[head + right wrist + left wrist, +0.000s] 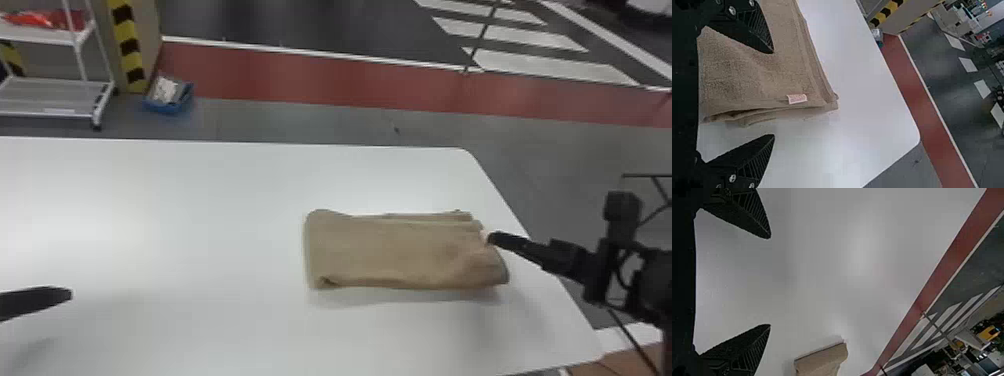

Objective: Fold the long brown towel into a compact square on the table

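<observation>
Above and beyond the left pincer (769, 281), on the floor past the table (150, 200), a wheeled cart (55, 95) carries red-orange items (45, 20) on its upper shelf. Right of that cart, and also beyond the left pincer, a small blue bin (170, 108) holds something whitish and grey that I can't make out.

The left pincer hangs over bare tabletop with its two fingers well spread, the towel well apart to its right.

The long brown towel (400, 250) lies between the pincers, nearer the right one, as a layered strip: a rounded fold at the end toward the left pincer, loose layers at the end by the right pincer (773, 94). It looks partly folded, with a fold across its length probably left to make. The near corner of the rounded end is slightly rucked; the left pincer could smooth or pin it.

The right pincer is apart and empty, one finger over the cloth, the other past its end edge, near a small pale label (797, 98). To take this end well, slide the outer finger under every layer before closing; pinching just the top one would shear the stack. Then carry it low toward the left pincer, match the edges, and let go flat.
</observation>
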Robot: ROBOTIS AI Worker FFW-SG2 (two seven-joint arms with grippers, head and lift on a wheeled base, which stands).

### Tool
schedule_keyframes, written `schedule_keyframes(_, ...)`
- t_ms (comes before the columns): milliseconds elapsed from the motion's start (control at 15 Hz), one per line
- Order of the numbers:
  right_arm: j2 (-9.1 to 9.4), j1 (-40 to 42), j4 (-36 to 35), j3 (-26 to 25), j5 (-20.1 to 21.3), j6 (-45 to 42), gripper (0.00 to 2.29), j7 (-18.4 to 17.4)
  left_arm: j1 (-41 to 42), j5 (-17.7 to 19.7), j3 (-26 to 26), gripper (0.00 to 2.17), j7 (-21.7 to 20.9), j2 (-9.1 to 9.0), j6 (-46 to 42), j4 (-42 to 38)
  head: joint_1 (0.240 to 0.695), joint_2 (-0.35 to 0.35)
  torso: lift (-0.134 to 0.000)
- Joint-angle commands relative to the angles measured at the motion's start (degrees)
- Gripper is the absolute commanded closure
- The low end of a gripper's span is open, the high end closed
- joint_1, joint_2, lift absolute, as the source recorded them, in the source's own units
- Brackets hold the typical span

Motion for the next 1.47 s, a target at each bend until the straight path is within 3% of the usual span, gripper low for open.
schedule_keyframes(0, -0.25, -1.88, 1.99, 2.09, 1.4, -0.6, 0.2, -0.31, 0.0, 0.04, -0.13, 0.08, 0.02, 0.0, -0.28, 0.36, 0.695, -0.252, -0.124)
schedule_keyframes(467, -1.75, -9.79, 10.78, 10.7, 10.54, -5.87, 0.38, -1.1, 0.44, 0.04, 0.05, 0.08, 0.02, 0.0, -1.16, 1.24, 0.695, -0.233, -0.124)
schedule_keyframes(867, -2.89, -9.71, 12.01, 11.23, 11.42, -6.05, 0.43, -0.75, 0.53, 0.21, 0.57, 0.08, 0.02, 0.35, -2.39, 1.51, 0.695, -0.23, -0.124)
schedule_keyframes(1067, -2.98, -10.15, 13.24, 12.37, 12.47, -6.93, 0.62, -1.01, 0.53, 0.21, 0.31, 0.08, 0.02, 0.26, -2.39, 1.51, 0.695, -0.236, -0.124)
schedule_keyframes(1400, -2.71, -10.85, 13.95, 13.52, 13.35, -7.1, 0.74, -1.01, 0.62, 0.3, 0.66, 0.08, -0.07, 0.35, -2.39, 1.42, 0.695, -0.233, -0.124)
